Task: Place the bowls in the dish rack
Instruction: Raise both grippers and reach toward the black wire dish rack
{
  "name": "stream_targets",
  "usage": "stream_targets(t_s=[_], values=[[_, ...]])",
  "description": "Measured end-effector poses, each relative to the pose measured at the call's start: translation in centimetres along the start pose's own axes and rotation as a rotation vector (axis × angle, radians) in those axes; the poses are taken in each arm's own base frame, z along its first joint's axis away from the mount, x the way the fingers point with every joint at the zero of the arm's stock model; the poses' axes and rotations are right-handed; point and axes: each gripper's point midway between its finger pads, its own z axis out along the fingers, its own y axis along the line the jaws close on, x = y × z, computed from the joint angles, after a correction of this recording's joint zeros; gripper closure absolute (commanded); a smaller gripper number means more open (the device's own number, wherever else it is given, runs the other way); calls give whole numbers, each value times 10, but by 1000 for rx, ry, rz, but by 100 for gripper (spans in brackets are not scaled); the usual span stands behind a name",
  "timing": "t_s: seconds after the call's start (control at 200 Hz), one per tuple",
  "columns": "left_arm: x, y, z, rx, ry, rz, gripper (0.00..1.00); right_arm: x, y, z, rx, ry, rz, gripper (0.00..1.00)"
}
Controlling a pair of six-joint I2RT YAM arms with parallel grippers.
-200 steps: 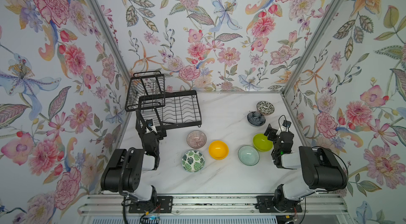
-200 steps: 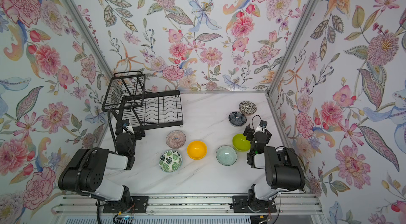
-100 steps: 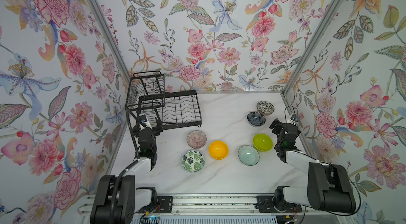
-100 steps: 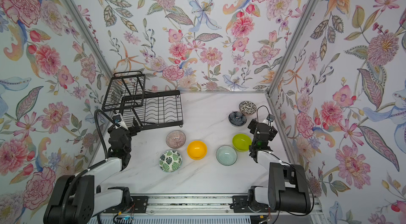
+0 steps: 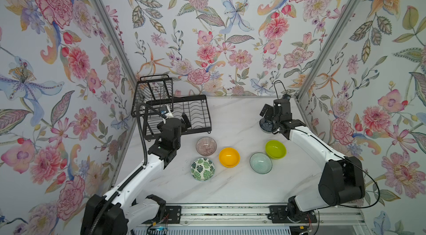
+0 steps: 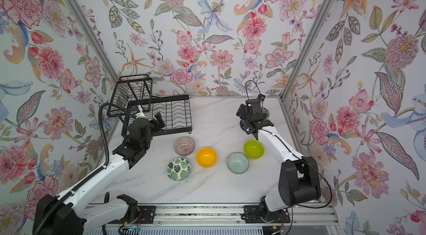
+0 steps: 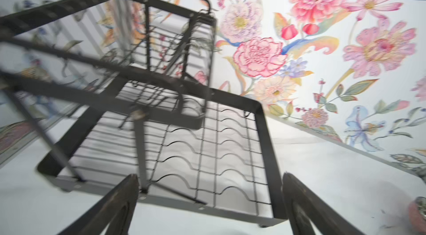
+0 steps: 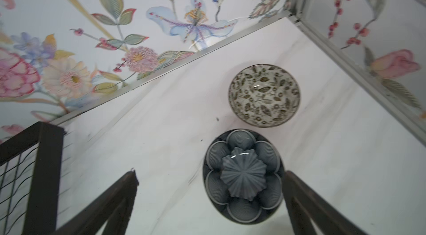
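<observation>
On the white marble tabletop (image 5: 230,190), the green-leaf bowl (image 5: 202,169) sits nearest the front, white with dark green leaves. Just beyond it, left to right, stand the pink-brown ribbed bowl (image 5: 206,145), the yellow bowl (image 5: 229,157), the pale aqua bowl (image 5: 260,163) and the lime green bowl (image 5: 275,149). All are upright, and each is just beside its neighbour.

Farther back on the right sits the dark blue bowl (image 8: 243,176), its inside moulded in rounded petals around a fluted centre. Just behind it, near the far right corner, is the black-and-white bowl (image 8: 264,95), covered in small leaves. These two do not touch. All seven bowls are on the table.

The dish rack (image 5: 191,96) stands at the far left by the wall. It is black wire, with a rectangular lower tray of wavy slots and a smaller raised basket (image 5: 152,93) over its left end.

The left arm reaches diagonally from the near rail toward the rack, wrist lifted. The left gripper (image 7: 208,176) hangs over the tray's near edge, jaws spread wide with nothing between them.

The right arm bends at a raised elbow by the right wall, forearm stretched toward the far right. The right gripper (image 8: 210,172) points slantwise forward above the dark blue bowl, jaws wide apart and gripping nothing. The bowl lies well below its fingers. Neither finger touches the rim.
</observation>
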Motion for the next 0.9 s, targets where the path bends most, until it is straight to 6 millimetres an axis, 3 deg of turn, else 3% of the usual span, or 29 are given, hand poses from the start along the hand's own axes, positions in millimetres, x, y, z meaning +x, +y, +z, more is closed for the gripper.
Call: stream_targets(t_s=[0.085,0.15,0.26,0.465,0.515,0.666,0.766,0.896], values=[[-8,-43,21,29,39,33,1,11,22,2,-33,41,-13,1],[-3,-70,43,34,87,67,1,18,35,5,-48,74,-23,1],[28,-102,85,26,188,139,2,29,53,1,-70,111,-41,1],[108,-113,139,-37,393,251,12,47,62,-19,-87,166,-34,1],[122,-115,147,-38,431,265,19,48,59,-28,-89,167,-26,1],[155,-119,164,-40,497,281,27,46,52,-60,-104,149,2,1],[168,-120,173,-54,519,286,40,41,49,-74,-107,132,13,1],[182,-124,182,-46,548,288,69,46,36,-84,-79,132,15,1]])
